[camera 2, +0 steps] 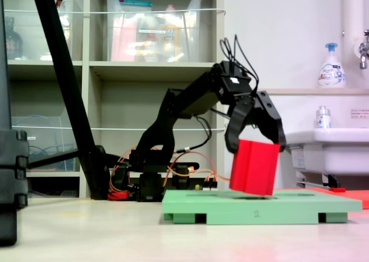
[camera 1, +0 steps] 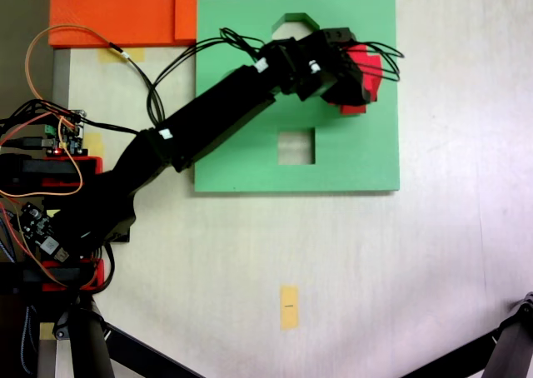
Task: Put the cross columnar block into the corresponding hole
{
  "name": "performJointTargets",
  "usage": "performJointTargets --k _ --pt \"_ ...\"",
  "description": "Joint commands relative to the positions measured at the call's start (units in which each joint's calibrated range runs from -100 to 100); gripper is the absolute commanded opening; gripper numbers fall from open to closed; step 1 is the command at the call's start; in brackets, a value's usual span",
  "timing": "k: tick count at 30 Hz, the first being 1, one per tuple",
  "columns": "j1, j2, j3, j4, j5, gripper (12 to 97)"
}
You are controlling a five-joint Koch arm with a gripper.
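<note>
The end effector (camera 2: 255, 148) is clamping the red cross block (camera 2: 254, 167) by its top, tilting it just above the green board (camera 2: 259, 207), its hole lying hidden beneath

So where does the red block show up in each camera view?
Top-down fixed view: the red block sits upper right, over the green board, partly under the gripper.
Side fixed view: the block is right of centre, tilted, held just above the board.
Shared landmark: the green board.
</note>
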Motion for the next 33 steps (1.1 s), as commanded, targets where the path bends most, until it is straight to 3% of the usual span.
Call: performJointTargets --k 1,33 --pt "0.0 -1.4 5.2 6.5 0.2 46.9" --pt "0.8 -0.1 5.1 0.0 -0.5 48.6"
